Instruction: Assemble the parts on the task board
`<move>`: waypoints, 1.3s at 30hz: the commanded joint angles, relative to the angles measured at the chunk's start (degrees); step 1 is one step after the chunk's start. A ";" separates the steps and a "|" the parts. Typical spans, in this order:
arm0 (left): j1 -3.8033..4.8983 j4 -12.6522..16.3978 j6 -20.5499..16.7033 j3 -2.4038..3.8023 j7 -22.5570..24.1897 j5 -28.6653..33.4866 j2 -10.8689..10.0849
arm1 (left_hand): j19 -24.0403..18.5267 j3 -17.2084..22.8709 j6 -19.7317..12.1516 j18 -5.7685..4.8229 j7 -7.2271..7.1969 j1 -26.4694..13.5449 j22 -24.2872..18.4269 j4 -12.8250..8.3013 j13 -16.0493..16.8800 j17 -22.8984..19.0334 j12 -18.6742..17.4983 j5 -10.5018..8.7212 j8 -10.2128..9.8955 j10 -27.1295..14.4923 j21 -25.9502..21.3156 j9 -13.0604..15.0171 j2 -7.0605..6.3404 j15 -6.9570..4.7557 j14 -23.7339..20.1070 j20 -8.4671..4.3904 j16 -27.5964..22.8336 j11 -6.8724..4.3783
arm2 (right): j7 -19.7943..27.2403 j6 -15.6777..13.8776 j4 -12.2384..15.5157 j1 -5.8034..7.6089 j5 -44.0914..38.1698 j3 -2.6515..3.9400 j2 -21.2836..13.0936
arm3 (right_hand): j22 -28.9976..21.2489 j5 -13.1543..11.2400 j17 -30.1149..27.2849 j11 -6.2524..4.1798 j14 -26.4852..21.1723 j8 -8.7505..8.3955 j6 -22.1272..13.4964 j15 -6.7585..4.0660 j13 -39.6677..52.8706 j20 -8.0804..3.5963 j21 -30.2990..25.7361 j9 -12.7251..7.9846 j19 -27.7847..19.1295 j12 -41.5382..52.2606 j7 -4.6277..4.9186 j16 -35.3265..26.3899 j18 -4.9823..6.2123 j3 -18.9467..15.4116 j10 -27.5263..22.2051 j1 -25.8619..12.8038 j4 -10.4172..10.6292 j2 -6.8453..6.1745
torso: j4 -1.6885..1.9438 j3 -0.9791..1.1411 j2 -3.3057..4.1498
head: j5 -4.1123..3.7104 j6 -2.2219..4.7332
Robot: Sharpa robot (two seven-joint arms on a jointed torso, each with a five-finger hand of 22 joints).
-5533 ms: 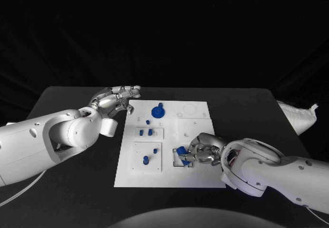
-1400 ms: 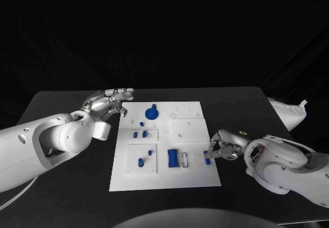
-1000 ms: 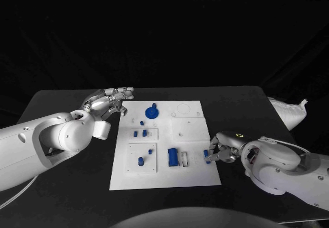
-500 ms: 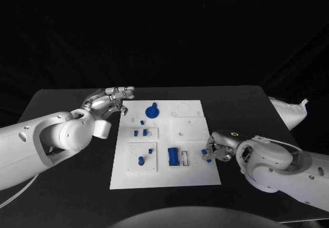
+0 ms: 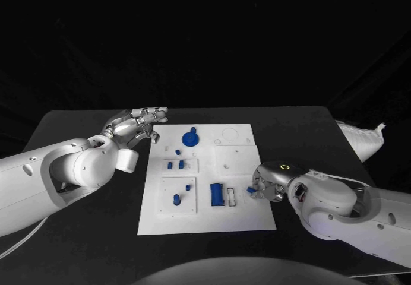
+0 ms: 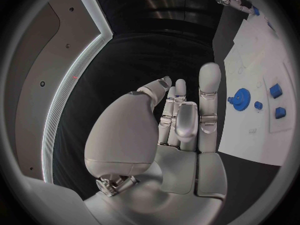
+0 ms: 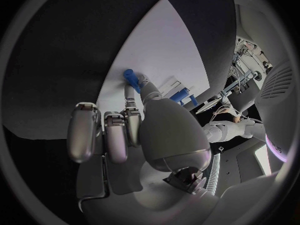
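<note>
- Your right hand [image 5: 267,185] pinches a small blue part [image 5: 253,190] at the task board's [image 5: 244,219] four o'clock edge; it is not yet seated.
- Your left hand [image 5: 137,126] hovers, fingers apart, empty, at ten o'clock.

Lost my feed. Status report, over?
Left hand open, beside task board. Right hand pinching small blue part at board's right edge. Nothing in the way.
</note>
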 commanded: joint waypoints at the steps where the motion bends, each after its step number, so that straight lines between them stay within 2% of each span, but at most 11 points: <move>1: 0.02 0.22 1.15 0.03 0.13 -0.33 -0.02 | 0.18 0.09 -0.30 0.78 -0.09 0.00 -0.09 -0.30 0.09 -0.04 0.16 0.21 0.31 -0.29 -0.30 0.00 0.41 0.27 -0.22 0.22 0.11 0.07 | -1.57 7.23 -1.25 -1.12 -1.43 -0.99 0.08 | 0.10 2.04 13.53 -0.69 5.74 -0.28 0.37 -0.23 0.12 -0.33 0.32 -2.12 0.30 -0.29 -0.03 0.28 -1.10 1.89 2.08 3.62 -0.71 3.38 | -0.03 -0.01 0.00 | 0.00 -0.01; 5: 0.02 0.27 1.17 0.03 0.14 -0.43 -0.03 | 0.18 0.09 -0.30 0.78 -0.09 0.00 -0.09 -0.30 0.09 -0.04 0.16 0.21 0.31 -0.29 -0.30 0.00 0.41 0.27 -0.22 0.22 0.11 0.07 | -1.61 4.71 -1.06 -1.14 -0.43 -0.99 0.01 | 0.20 4.79 13.56 -0.67 5.74 -0.69 0.38 -0.16 0.23 -0.28 0.38 -2.23 0.33 -0.19 0.03 0.29 -1.12 5.84 2.21 1.67 -0.45 4.00 | 0.03 0.01 -0.04 | 0.03 -0.03; 6: 0.02 0.27 1.17 0.03 0.14 -0.45 -0.02 | 0.18 0.09 -0.30 0.78 -0.09 0.00 -0.09 -0.30 0.09 -0.04 0.16 0.21 0.31 -0.29 -0.30 0.00 0.41 0.27 -0.22 0.22 0.11 0.07 | -1.62 3.26 -0.88 -1.14 0.69 -0.99 -0.07 | 0.20 5.64 13.59 -0.66 5.75 -1.20 0.18 -0.03 0.24 -0.18 0.39 -2.50 0.34 -0.27 0.05 0.31 -1.14 8.52 2.24 -0.20 0.05 3.41 | 0.05 0.03 -0.03 | 0.06 0.00; 8: 0.02 0.27 1.16 0.03 0.15 -0.47 -0.01 | 0.18 0.10 -0.30 0.78 -0.10 0.00 -0.09 -0.31 0.10 -0.05 0.17 0.21 0.31 -0.29 -0.30 0.00 0.41 0.27 -0.23 0.22 0.11 0.06 | -1.62 1.12 -0.51 -1.13 3.00 -0.97 -0.23 | 0.32 6.23 13.63 -0.63 5.76 -2.28 0.36 0.29 0.37 0.08 0.45 -3.42 0.36 -0.27 0.32 0.33 -1.17 15.14 2.33 -3.81 0.77 1.43 | 0.06 0.03 -0.03 | 0.09 0.04; 12: 0.02 0.26 1.16 0.03 0.16 -0.48 0.04 | 0.17 0.12 -0.31 0.79 -0.11 0.04 -0.12 -0.33 0.11 -0.10 0.22 0.22 0.32 -0.30 -0.34 0.00 0.44 0.26 -0.24 0.22 0.09 0.05 | -1.57 -2.74 0.35 -1.10 9.03 -0.86 -0.68 | 0.43 6.93 13.74 -0.33 5.79 -2.60 1.07 0.12 0.48 0.06 0.52 -3.86 0.38 -0.28 0.35 0.39 -1.15 21.06 2.43 -6.94 1.52 -0.36 | 0.06 0.00 -0.06 | 0.06 0.07; 13: 0.02 0.25 1.15 0.03 0.16 -0.48 0.06 | 0.17 0.12 -0.31 0.79 -0.11 0.04 -0.12 -0.33 0.11 -0.10 0.22 0.22 0.32 -0.30 -0.34 0.00 0.44 0.26 -0.24 0.22 0.09 0.05 | -1.52 -4.01 0.73 -1.07 11.15 -0.79 -0.88 | 0.42 7.07 13.76 -0.37 5.79 -2.68 1.28 0.15 0.51 0.08 0.52 -3.96 0.37 -0.31 0.30 0.40 -1.15 23.19 2.46 -8.02 1.54 -1.22 | 0.04 0.01 -0.04 | 0.06 0.08; 14: 0.02 0.25 1.14 0.03 0.16 -0.49 0.07 | 0.17 0.12 -0.31 0.79 -0.11 0.04 -0.12 -0.33 0.11 -0.10 0.22 0.22 0.32 -0.30 -0.34 0.00 0.44 0.26 -0.24 0.22 0.09 0.05 | -1.48 -4.51 0.89 -1.05 11.96 -0.76 -0.96 | 0.41 7.12 13.76 -0.34 5.79 -2.71 1.32 0.18 0.51 0.05 0.51 -3.99 0.37 -0.35 0.31 0.41 -1.13 23.81 2.46 -8.45 1.60 -1.49 | 0.04 0.01 -0.04 | 0.06 0.08; 21: 0.02 0.26 1.12 0.03 0.15 -0.49 0.15 | 0.17 0.17 -0.31 0.79 -0.12 0.09 -0.10 -0.37 0.12 -0.09 0.28 0.24 0.34 -0.31 -0.31 0.00 0.48 0.26 -0.24 0.22 0.10 0.03 | -1.18 -8.65 2.36 -0.66 17.23 -0.53 -1.54 | 0.42 7.10 13.79 -0.26 5.80 -2.71 1.59 0.14 0.54 0.04 0.51 -4.02 0.37 -0.40 0.40 0.42 -1.12 25.39 2.51 -10.28 1.93 -2.73 | -0.01 0.02 0.00 | 0.10 0.16; 27: 0.02 0.28 1.11 0.03 0.15 -0.49 0.16 | 0.17 0.17 -0.31 0.79 -0.12 0.09 -0.10 -0.37 0.12 -0.09 0.28 0.24 0.34 -0.31 -0.31 0.00 0.48 0.26 -0.24 0.22 0.10 0.03 | -0.79 -11.69 3.12 -0.49 21.39 -0.47 -1.60 | 0.47 7.13 13.84 -0.31 5.81 -2.62 1.85 0.12 0.51 0.03 0.55 -3.98 0.40 -0.49 0.33 0.45 -1.13 25.42 2.54 -11.45 2.23 -3.64 | 0.06 0.01 0.04 | -0.10 0.02; 32: 0.02 0.29 1.11 0.03 0.15 -0.49 0.22 | 0.17 0.17 -0.31 0.79 -0.12 0.09 -0.10 -0.37 0.12 -0.09 0.28 0.24 0.34 -0.31 -0.31 0.00 0.48 0.26 -0.24 0.22 0.10 0.03 | -0.44 -13.90 3.37 -0.45 25.99 -0.45 -1.14 | 0.48 7.61 13.85 -0.34 5.81 -2.54 2.07 0.09 0.58 -0.01 0.55 -3.95 0.42 -0.39 0.27 0.46 -1.12 24.87 2.63 -12.54 2.60 -4.34 | 0.01 0.01 0.01 | 0.14 -0.06; 39: 0.02 0.42 1.11 0.04 0.12 -0.49 0.26 | 0.17 0.17 -0.31 0.79 -0.12 0.09 -0.10 -0.37 0.12 -0.09 0.28 0.24 0.34 -0.31 -0.31 0.00 0.48 0.26 -0.24 0.22 0.10 0.03 | -0.40 -15.24 3.33 -0.43 29.10 -0.45 -0.19 | 0.49 7.70 13.86 -0.42 5.82 -2.44 2.35 0.02 0.73 -0.05 0.56 -3.90 0.45 -0.17 0.15 0.47 -1.13 24.09 2.77 -13.49 3.05 -4.64 | 0.07 -0.03 0.05 | 0.15 -0.14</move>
